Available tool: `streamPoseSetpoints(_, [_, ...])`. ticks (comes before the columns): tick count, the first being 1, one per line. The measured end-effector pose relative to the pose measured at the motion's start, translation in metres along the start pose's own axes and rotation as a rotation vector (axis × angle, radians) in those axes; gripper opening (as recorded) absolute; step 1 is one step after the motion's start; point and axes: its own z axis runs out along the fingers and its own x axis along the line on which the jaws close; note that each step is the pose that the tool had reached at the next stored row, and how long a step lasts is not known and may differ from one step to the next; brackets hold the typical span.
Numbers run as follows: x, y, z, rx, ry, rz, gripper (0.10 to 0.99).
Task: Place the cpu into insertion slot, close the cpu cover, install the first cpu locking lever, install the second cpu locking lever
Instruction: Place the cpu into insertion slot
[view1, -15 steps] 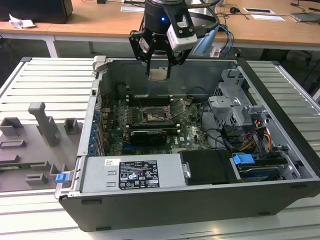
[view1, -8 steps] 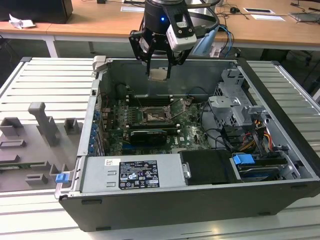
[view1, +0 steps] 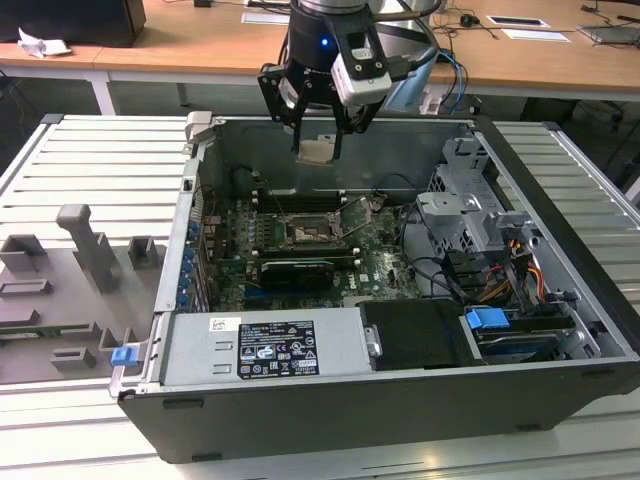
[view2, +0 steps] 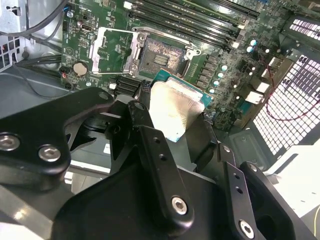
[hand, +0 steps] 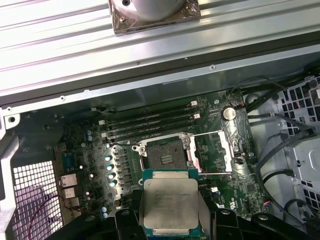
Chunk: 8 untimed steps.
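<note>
Now | jaws clamped on cpu (hand: 169, 202) by its edges, keeping it level over the case (view1: 300, 430) | exterior view: insertion slot (view1: 303, 232) bare at its 6 o'clock | cpu cover (hand: 229, 150) flipped open, leaving it clear.

The exterior view looks obliquely down into the open computer case (view1: 300, 420), arm (view1: 325, 40) at 12 o'clock. Both wrist views look down at close range, sharing the cpu (view2: 175, 112) (hand: 169, 202) and the insertion slot (view2: 159, 57) (hand: 165, 156).
</note>
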Motion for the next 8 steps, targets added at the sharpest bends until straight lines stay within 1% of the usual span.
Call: streamPoseSetpoints(8, [0.0000, 0.0000, 0.0004, 0.000, -0.0006, 0.006, 0.525])
